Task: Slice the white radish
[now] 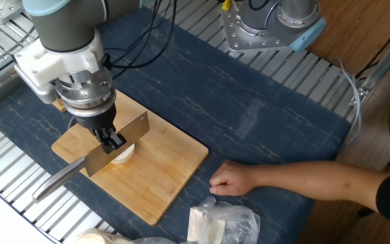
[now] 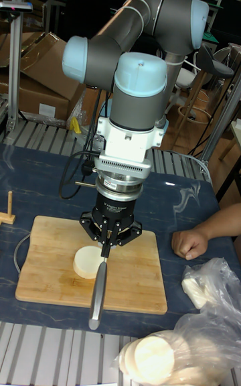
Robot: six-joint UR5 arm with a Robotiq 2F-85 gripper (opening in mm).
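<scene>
The black two-finger gripper [image 1: 112, 140] is clamped on the spine of a broad steel cleaver [image 1: 117, 141], the jaws narrow and pinching the blade near its middle. In the tall fixed view the gripper [image 2: 105, 248] points straight down and the cleaver [image 2: 100, 283] appears edge-on, its rounded metal handle running toward the bottom of the frame.

The cream-white, thick round disc of white radish [image 1: 124, 154] lies directly under the blade, just below and right of the jaws in the fixed view, partly hidden by the steel. In the tall fixed view the white radish [image 2: 88, 262] sits left of the blade line, its right edge at the blade, so the cut looks set to take a slice near that side rather than through the centre. Whether the edge is already in the flesh cannot be told. The disc has no long axis; the blade's length runs from lower left to upper right in the fixed view.

Radish and blade are over a rectangular bamboo cutting board [image 1: 171, 163], which rests on a dark blue marbled mat [image 1: 249, 102]. At the lower right, a person's bare hand [image 1: 230, 181] rests in a loose fist on the mat, well apart from the blade. A clear plastic bag of white pieces [image 1: 223, 225] lies at the bottom edge.
</scene>
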